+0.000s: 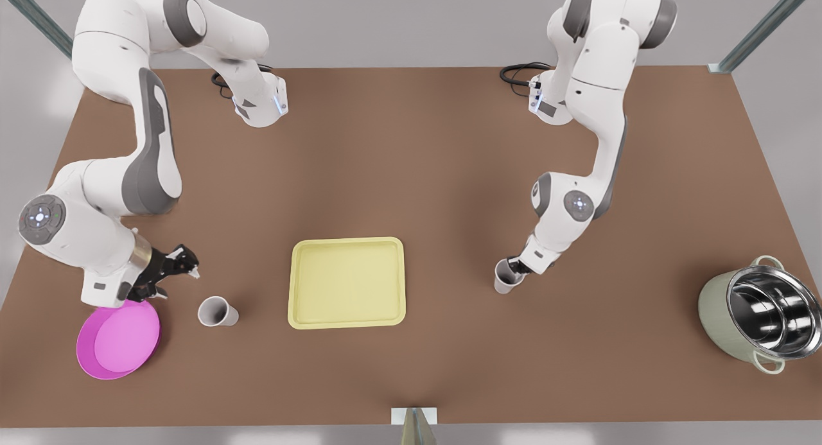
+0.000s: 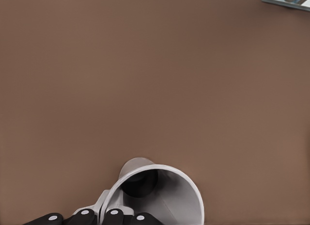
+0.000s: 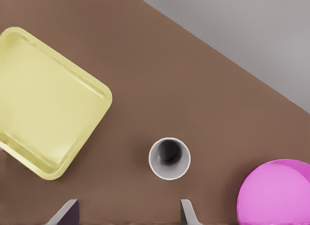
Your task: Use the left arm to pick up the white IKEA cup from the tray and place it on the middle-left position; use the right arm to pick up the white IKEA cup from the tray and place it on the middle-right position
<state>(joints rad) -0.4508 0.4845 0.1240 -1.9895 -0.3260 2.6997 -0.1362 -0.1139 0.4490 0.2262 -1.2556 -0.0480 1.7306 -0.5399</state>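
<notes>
Two white cups are off the tray (image 1: 347, 282) and on the brown table (image 1: 411, 162): the held cup (image 1: 505, 278) well clear of the tray on the front view's right, and the free cup (image 1: 217, 311) between the tray and the pink bowl (image 1: 119, 339). We see the left claw (image 1: 514, 270) pinching the held cup at its rim, and we cannot tell whether its base touches the table. We judge the step in hand to be this cup's set-down: lower until the base sits flat, spread the fingers, then lift straight up so the rim is not dragged. The right claw (image 1: 176, 264) hangs spread above and beside the free cup, apart from it, and waits. Bare table lies all round the held cup; the steel pot (image 1: 758, 323) stands well apart, near the table edge
</notes>
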